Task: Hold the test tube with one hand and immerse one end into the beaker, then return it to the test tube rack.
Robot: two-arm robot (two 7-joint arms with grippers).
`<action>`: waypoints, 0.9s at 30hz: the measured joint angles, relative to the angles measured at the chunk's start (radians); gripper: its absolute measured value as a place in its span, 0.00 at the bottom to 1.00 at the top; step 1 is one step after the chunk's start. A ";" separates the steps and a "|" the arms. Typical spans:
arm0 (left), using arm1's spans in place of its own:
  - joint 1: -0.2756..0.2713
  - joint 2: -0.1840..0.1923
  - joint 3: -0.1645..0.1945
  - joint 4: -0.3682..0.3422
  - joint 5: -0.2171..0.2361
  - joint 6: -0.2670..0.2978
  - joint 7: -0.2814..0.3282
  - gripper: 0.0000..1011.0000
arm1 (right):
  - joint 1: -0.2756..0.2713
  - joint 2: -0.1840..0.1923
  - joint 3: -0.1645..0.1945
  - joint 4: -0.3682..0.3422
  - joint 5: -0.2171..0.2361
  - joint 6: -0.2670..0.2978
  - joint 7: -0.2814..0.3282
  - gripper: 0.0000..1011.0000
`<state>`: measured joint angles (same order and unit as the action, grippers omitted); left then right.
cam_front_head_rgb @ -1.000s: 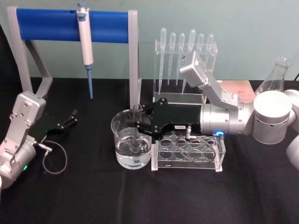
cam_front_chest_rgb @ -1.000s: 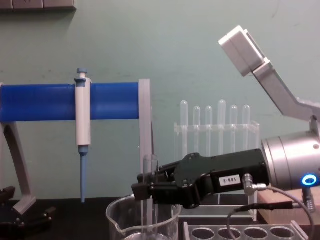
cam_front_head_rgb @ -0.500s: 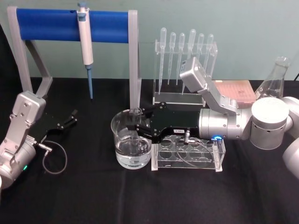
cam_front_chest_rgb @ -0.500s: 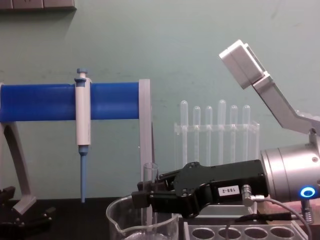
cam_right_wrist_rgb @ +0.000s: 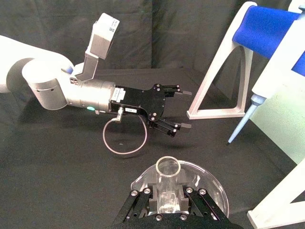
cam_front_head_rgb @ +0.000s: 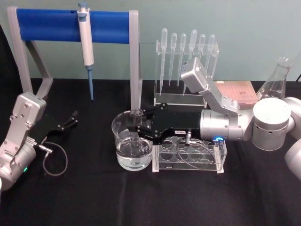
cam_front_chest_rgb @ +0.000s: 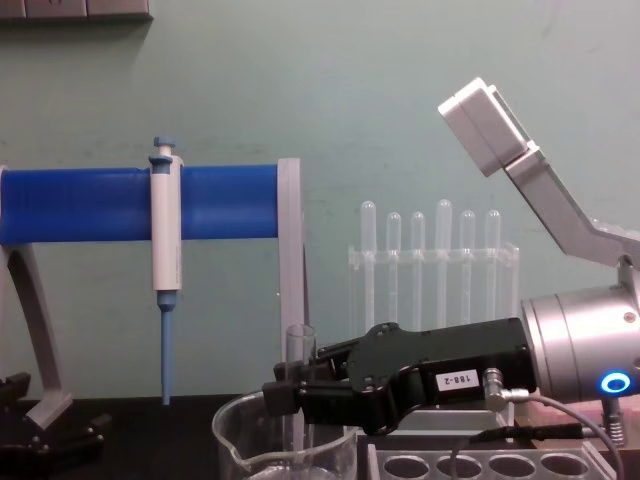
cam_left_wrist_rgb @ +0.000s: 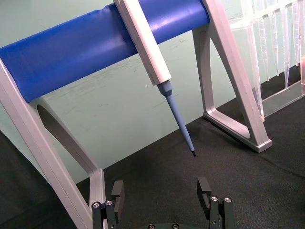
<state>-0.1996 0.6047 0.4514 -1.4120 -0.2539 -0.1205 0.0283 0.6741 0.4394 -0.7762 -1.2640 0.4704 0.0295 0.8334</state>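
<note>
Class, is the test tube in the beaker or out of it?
In: the right gripper holds the tube upright, its lower end inside the beaker.

A grey-framed stand (cam_front_head_rgb: pixel 135 56) with a blue crossbar (cam_front_head_rgb: pixel 51 26) stands at the rear left of the black table cover (cam_front_head_rgb: pixel 94 197). A white-and-blue pipette (cam_front_head_rgb: pixel 85 40) hangs upright from the crossbar, tip down. To the right of the stand, a clear holder (cam_front_head_rgb: pixel 181 98) carries six plastic bulb pipettes (cam_front_head_rgb: pixel 193 49), bulbs up. A pinkish box (cam_front_head_rgb: pixel 237 92) and a clear conical flask (cam_front_head_rgb: pixel 277 77) sit at the rear right. A pale green wall (cam_front_chest_rgb: pixel 350 90) lies behind.
</note>
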 joint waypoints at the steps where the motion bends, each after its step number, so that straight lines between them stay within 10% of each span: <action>1: 0.000 0.000 0.000 0.000 0.000 0.000 0.000 0.99 | 0.000 0.000 0.000 0.000 0.000 0.000 0.000 0.24; 27: 0.000 0.000 0.000 0.000 0.000 0.000 0.000 0.99 | 0.002 0.002 -0.002 -0.002 -0.001 0.002 0.000 0.24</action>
<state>-0.1995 0.6047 0.4514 -1.4120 -0.2539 -0.1205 0.0283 0.6760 0.4409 -0.7781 -1.2660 0.4694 0.0311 0.8333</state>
